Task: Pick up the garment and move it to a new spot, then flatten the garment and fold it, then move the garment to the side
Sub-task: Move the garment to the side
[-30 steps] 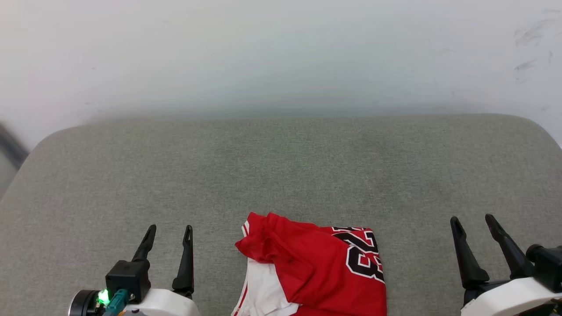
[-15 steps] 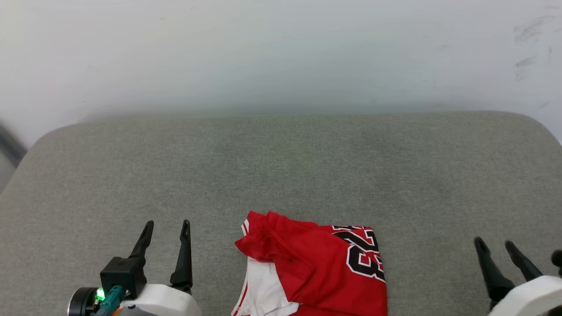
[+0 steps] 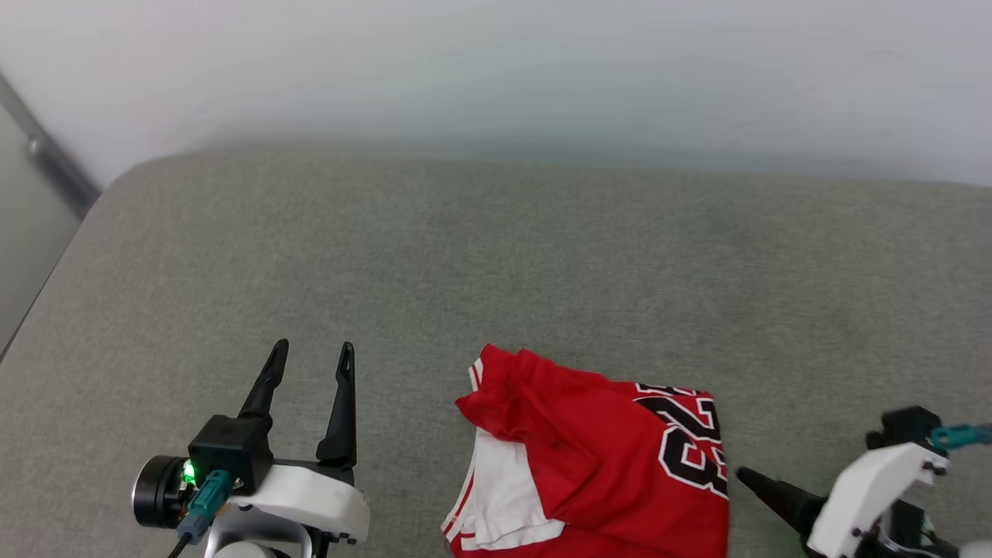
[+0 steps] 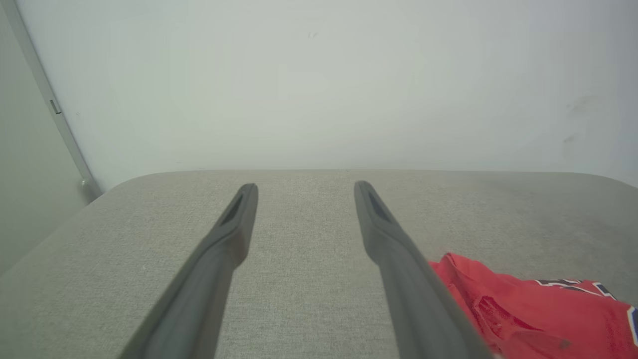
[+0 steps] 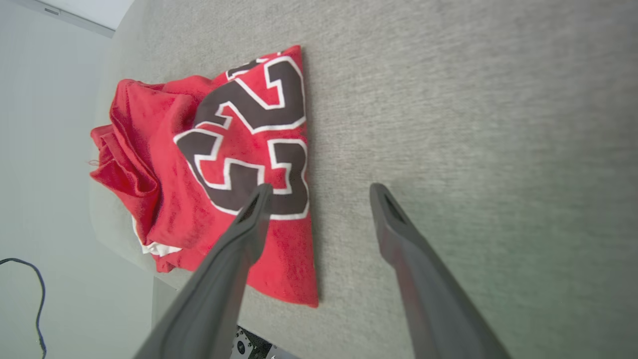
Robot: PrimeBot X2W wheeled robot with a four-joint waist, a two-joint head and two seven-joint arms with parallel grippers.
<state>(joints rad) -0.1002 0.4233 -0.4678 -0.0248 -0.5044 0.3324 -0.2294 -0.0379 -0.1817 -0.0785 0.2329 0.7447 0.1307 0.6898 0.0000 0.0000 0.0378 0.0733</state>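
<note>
Far to the left of the shirt [image 3: 597, 457], a dark strip [image 3: 46, 147] runs down the pale wall [image 3: 496, 70] beside the corner of the grey cushion [image 3: 496, 256]. Closer in, left of the shirt and apart from it, the left gripper [image 3: 312, 349] sits over the cushion with its two fingers spread and nothing between them. Its wrist view shows bare cushion in the gap, and the shirt's crumpled red edge lies just past the right-hand finger. The shirt lies near the cushion's front edge, folded into a rough bundle. Red cloth is on top, a white sleeve [image 3: 504, 496] with red-striped trim pokes out at its lower left, and big black numerals [image 3: 690, 449] edged in white cover its right part. Right of the shirt, the right gripper [image 5: 320, 188] points toward it, fingers apart and holding nothing. In its wrist view one fingertip overlaps the numerals and the other is over bare cushion just off the shirt's edge. Whether either touches cannot be told.
</note>
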